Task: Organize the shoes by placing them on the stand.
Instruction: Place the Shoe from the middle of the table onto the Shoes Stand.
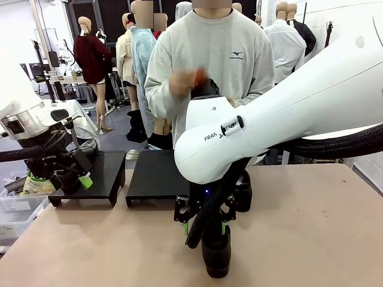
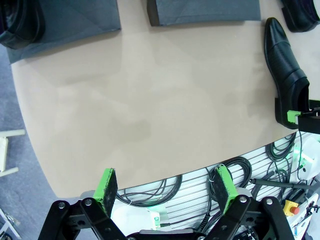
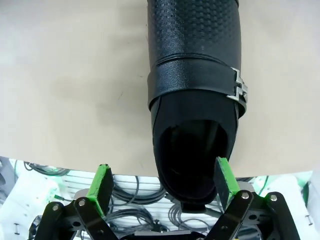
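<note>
A black shoe [image 3: 195, 100] with a textured toe and a buckle strap lies on the tan table, heel toward me. My right gripper [image 3: 164, 182] is open, with a green pad on either side of the heel. From the front, this shoe [image 1: 216, 254] sits under the right gripper [image 1: 204, 230], and a second shoe [image 1: 242, 191] lies behind it. My left gripper [image 2: 165, 187] hangs open and holds nothing, over the table's near edge. The buckled shoe [image 2: 285, 70] lies to its right. Two black stands [image 1: 155, 176] [image 1: 99, 170] sit side by side at the back left.
A person in a grey sweatshirt [image 1: 209, 60] stands across the table with a hand raised at chest height. My left gripper [image 1: 78, 179] hovers well short of the left stand. Another dark shoe [image 2: 20, 25] shows at that stand. Cables [image 2: 165, 185] hang below the table edge.
</note>
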Controlling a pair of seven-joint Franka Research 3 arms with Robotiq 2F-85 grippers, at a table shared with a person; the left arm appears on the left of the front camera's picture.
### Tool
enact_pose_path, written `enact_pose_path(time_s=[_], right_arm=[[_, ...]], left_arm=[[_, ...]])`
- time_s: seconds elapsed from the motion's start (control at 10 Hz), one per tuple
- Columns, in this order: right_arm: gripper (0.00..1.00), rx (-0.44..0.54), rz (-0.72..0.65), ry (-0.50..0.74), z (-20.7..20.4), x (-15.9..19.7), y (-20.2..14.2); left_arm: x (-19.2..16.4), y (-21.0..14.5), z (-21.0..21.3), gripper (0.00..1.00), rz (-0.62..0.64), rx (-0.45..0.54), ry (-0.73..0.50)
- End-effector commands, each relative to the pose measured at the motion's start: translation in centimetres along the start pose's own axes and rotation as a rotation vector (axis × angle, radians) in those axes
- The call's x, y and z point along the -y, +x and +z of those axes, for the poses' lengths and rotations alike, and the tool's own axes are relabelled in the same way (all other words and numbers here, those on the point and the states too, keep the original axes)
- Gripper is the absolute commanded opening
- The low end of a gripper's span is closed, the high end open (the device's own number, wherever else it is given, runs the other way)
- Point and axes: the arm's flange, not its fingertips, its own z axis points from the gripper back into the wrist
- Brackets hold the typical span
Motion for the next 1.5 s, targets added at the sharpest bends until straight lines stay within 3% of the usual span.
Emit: enact_pose_path(time_s=[0.0,0.1,0.2,0.4,0.6,0.8,0.9,1.0,1.1,1.2,1.4], right_arm=[[1.00,0.006,-0.005,0.008,0.0,-0.2,0.1],[1.00,0.000,0.000,0.000,0.0,0.0,0.0],[1.00,0.113,0.123,-0.098,3.1,-0.5,-2.4],[1.00,0.205,0.222,-0.059,9.0,1.3,-6.1],[1.00,0.160,0.280,-0.056,11.9,6.9,-6.7],[1.00,0.132,0.220,-0.037,12.8,13.4,-6.2],[1.00,0.121,0.175,-0.010,13.1,17.0,-5.8],[1.00,0.083,0.188,0.005,13.0,20.2,-5.2],[1.00,0.048,0.113,0.062,13.0,23.6,-4.5],[1.00,0.063,0.080,0.146,12.5,26.5,-3.6],[1.00,0.049,0.066,0.183,11.8,28.5,-4.6]], left_arm=[[-0.2,-0.1,0.0,1.00,-0.006,-0.001,-0.020],[-0.2,-0.1,0.0,1.00,-0.006,-0.001,-0.020],[-0.2,-0.1,0.0,1.00,-0.006,-0.001,-0.020],[-0.2,-0.1,0.0,1.00,-0.006,-0.001,-0.020],[0.0,0.0,0.0,1.00,0.001,0.000,0.000],[5.1,-2.1,-1.3,1.00,-0.005,-0.010,0.007],[7.8,-2.6,-1.9,1.00,0.050,0.026,0.018],[10.3,-3.0,-2.3,1.00,0.140,0.064,-0.032],[12.7,-3.2,-2.9,1.00,0.289,0.046,-0.114],[14.5,-3.4,-3.6,1.00,0.351,0.061,-0.138],[17.8,-4.5,-4.4,1.00,0.333,0.010,-0.110]])
